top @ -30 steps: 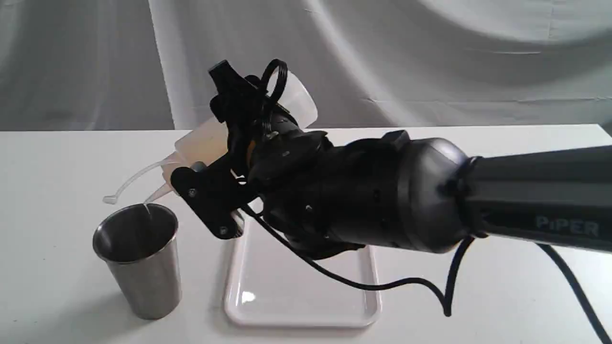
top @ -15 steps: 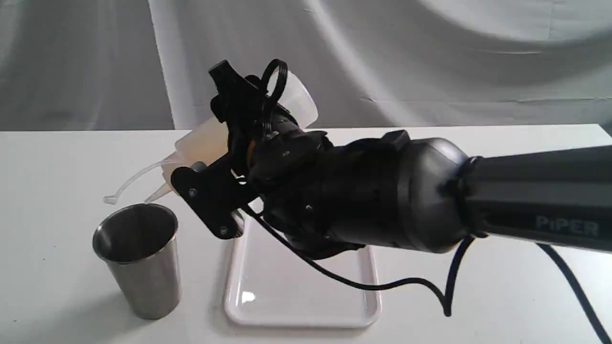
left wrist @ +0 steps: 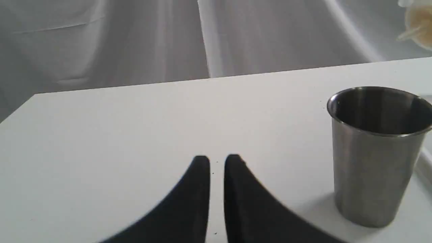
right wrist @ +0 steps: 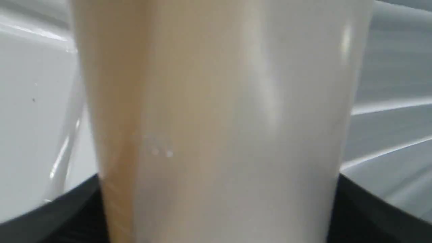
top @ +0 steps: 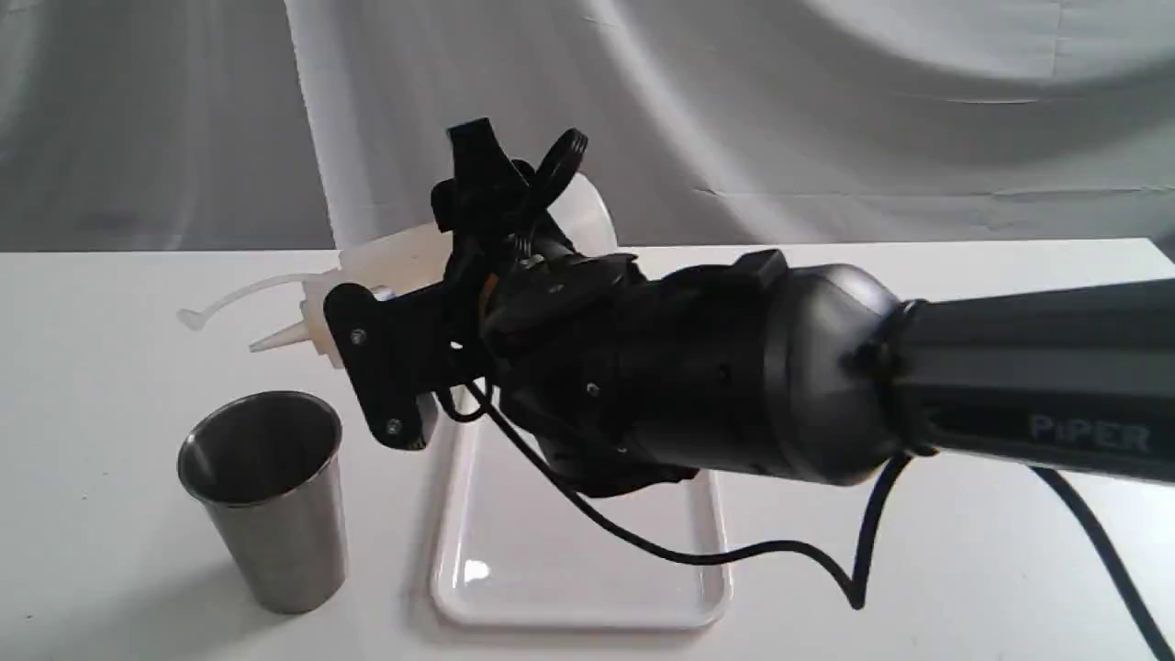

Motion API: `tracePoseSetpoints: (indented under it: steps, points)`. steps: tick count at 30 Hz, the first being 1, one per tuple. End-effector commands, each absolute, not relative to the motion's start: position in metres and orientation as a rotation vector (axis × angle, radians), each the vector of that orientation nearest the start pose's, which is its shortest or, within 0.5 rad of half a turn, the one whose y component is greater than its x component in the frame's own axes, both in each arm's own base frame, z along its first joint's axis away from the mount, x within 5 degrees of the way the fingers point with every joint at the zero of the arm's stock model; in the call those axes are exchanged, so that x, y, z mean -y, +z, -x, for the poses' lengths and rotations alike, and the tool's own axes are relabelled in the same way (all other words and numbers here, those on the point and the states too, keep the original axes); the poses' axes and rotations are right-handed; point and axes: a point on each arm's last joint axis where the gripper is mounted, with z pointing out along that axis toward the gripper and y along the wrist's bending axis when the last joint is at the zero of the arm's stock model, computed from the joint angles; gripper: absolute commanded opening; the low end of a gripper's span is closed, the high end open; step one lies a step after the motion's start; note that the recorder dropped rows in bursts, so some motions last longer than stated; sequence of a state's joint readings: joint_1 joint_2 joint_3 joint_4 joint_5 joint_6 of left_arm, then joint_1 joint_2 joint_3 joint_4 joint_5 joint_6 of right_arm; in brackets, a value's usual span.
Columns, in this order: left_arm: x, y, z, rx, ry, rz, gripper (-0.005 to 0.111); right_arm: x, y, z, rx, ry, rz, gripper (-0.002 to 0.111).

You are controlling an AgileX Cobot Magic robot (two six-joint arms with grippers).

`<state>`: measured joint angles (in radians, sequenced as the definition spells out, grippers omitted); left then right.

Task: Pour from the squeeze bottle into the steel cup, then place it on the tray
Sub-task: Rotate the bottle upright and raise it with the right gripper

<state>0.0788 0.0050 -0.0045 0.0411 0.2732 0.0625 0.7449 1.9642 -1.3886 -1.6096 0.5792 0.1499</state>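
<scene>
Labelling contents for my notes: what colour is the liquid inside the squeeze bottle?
Pale amber, seen through the squeeze bottle wall; clearest in the right wrist view.

The right arm (top: 1037, 367) is finished in dark grey, with a rounded black joint housing (top: 826, 386) and pale "PiPER" lettering (top: 1088, 431). A black cable (top: 734, 551) is looped beneath. Silver screws (top: 395, 426) are set in its black plate (flat, angular). The left gripper (left wrist: 217, 158) is fitted with black, tapering fingers (left wrist: 199, 195).

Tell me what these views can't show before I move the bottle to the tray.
- Liquid level in the steel cup: dark interior, exterior and left wrist views.
- The tray's far end: exterior view, behind the right arm.
- The squeeze bottle's nozzle: right wrist view, blurred body fills the frame.
</scene>
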Motion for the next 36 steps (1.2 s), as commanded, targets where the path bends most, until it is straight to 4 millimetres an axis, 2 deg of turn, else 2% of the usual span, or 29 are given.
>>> tracePoseSetpoints:
  steps: [1, 7, 14, 20, 25, 28, 31, 36]
  points:
    - [-0.005, 0.189, -0.055, -1.751, 0.141, -0.015, 0.008, -0.262, 0.242, -0.362, -1.39, -0.905, 1.562, 0.0]
    - [-0.005, 0.189, -0.055, -1.751, 0.141, -0.015, 0.008, -0.253, 0.257, -0.362, -1.501, -0.745, 1.409, 0.0]
    - [-0.005, 0.189, -0.055, -1.751, 0.141, -0.015, 0.008, -0.228, 0.282, -0.368, -1.661, -0.518, 1.149, 0.0]
    - [-0.005, 0.189, -0.055, -1.751, 0.141, -0.015, 0.008, -0.213, 0.289, -0.372, -1.724, -0.375, 1.037, 0.0]
    - [-0.005, 0.189, -0.055, -1.751, 0.141, -0.015, 0.008, -0.205, 0.288, -0.368, -1.722, -0.193, 1.005, 0.0]
    - [-0.005, 0.189, -0.055, -1.751, 0.141, -0.015, 0.008, -0.198, 0.287, -0.36, -1.664, -0.074, 1.029, 0.0]
    - [-0.005, 0.189, -0.055, -1.751, 0.141, -0.015, 0.008, -0.187, 0.282, -0.352, -1.611, 0.026, 1.039, 0.0]
    - [-0.005, 0.189, -0.055, -1.751, 0.141, -0.015, 0.008, -0.171, 0.269, -0.343, -1.571, 0.161, 0.959, 0.0]
